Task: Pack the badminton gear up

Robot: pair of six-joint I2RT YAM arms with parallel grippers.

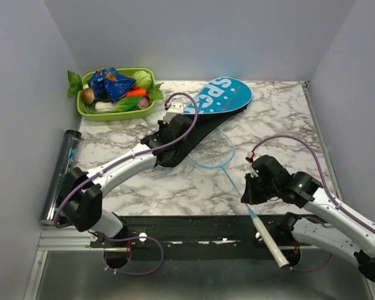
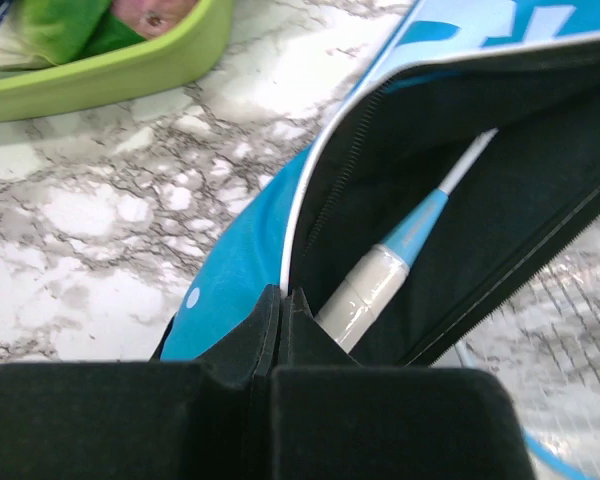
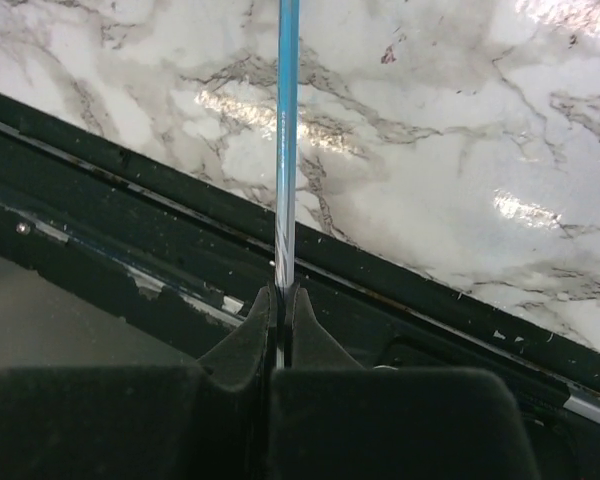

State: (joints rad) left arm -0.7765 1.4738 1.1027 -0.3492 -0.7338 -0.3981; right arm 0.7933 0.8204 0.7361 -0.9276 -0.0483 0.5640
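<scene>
Where grey walls (image 1: 194, 37) box in the marble table (image 1: 162, 187), the blue cover (image 1: 222, 97) lies at the back, its edge pinched by the left gripper (image 2: 283, 297); the right gripper (image 3: 282, 292) squeezes a thin blue racket (image 3: 287, 120) shaft.

The table (image 1: 281, 119) has a glossy marble-patterned top (bright glare spots). The cover (image 1: 224, 94) is smooth blue cloth with a matt black lining. The tray (image 1: 112, 115), upper left, is shiny green plastic. The racket shaft (image 3: 287, 120) gleams.

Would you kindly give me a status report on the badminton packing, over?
Left claw shut on cover edge, cover gaping. One racket inside. Right claw shut on second racket shaft, head near opening. Path looks clear.
</scene>
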